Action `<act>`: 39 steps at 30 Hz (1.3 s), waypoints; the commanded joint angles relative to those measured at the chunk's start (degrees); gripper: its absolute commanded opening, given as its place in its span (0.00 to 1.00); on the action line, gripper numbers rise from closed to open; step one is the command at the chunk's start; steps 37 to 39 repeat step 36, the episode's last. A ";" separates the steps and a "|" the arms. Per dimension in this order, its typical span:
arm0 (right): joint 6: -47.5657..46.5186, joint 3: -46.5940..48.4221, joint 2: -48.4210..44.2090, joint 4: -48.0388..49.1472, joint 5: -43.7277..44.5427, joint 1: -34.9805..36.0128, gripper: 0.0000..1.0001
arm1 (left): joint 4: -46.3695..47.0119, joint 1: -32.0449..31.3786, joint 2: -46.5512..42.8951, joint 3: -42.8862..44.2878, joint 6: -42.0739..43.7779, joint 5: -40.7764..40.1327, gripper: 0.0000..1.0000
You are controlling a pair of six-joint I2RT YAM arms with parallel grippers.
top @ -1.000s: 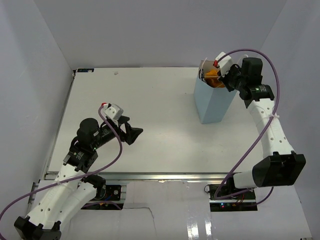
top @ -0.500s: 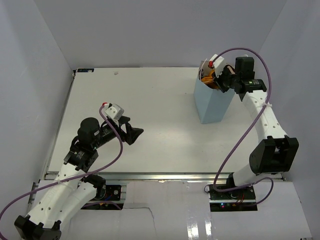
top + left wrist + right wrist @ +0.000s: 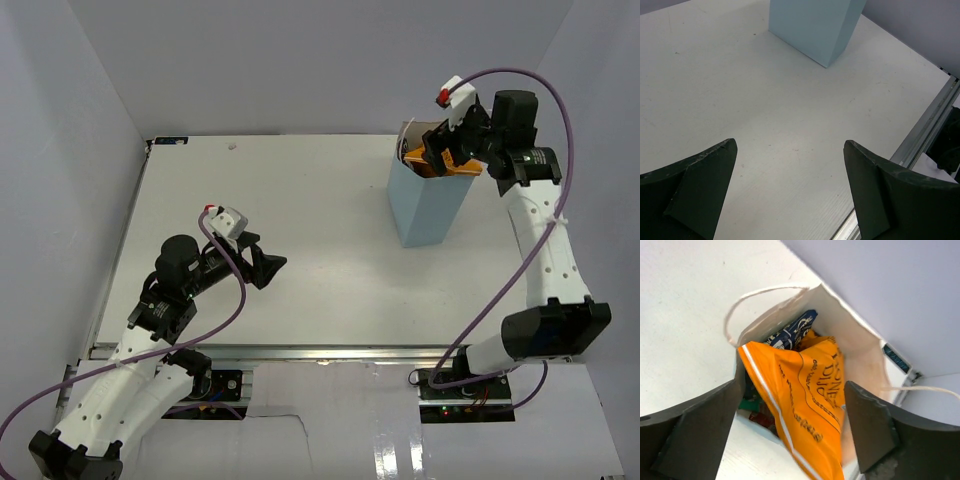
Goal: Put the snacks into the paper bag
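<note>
Bright, even overhead light, faint soft shadows, sharp focus

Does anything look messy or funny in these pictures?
The orange chip bag looks odd. It lies crooked across the opening of the paper bag, one end poking past the rim, not tucked down with the other snacks.

Looking down between the wide-spread fingers [image 3: 690,435] of the right tool [image 3: 790,387] into the open mouth of a paper bag [image 3: 860,345]. Filling most of that mouth, a crumpled orange chip bag [image 3: 805,390]. Tucked behind it, a blue-and-white packet [image 3: 795,330]. Beneath its near edge, a sliver of green packet [image 3: 751,404] and a dark red packet [image 3: 762,419]. Looped over the rim, a white cord handle [image 3: 760,290], with bare desk [image 3: 685,290] below.
</note>
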 commanded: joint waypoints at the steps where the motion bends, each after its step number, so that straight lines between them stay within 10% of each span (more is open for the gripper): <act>1: 4.65 0.04 -9.80 1.46 -0.08 0.41 0.92 | 0.29 0.01 -0.12 0.06 0.60 -1.01 0.98; 15: 5.84 -46.09 -45.68 8.04 -30.93 0.33 0.90 | 0.20 0.01 0.93 0.06 0.77 -0.66 0.98; 25: 23.02 -65.10 -54.66 23.97 7.17 -2.05 0.90 | -0.06 0.01 0.58 -0.29 0.51 -4.35 0.98; 39: 24.79 -65.98 -58.26 23.88 10.03 -2.05 0.90 | -0.85 0.01 1.64 -0.37 0.77 -7.07 0.98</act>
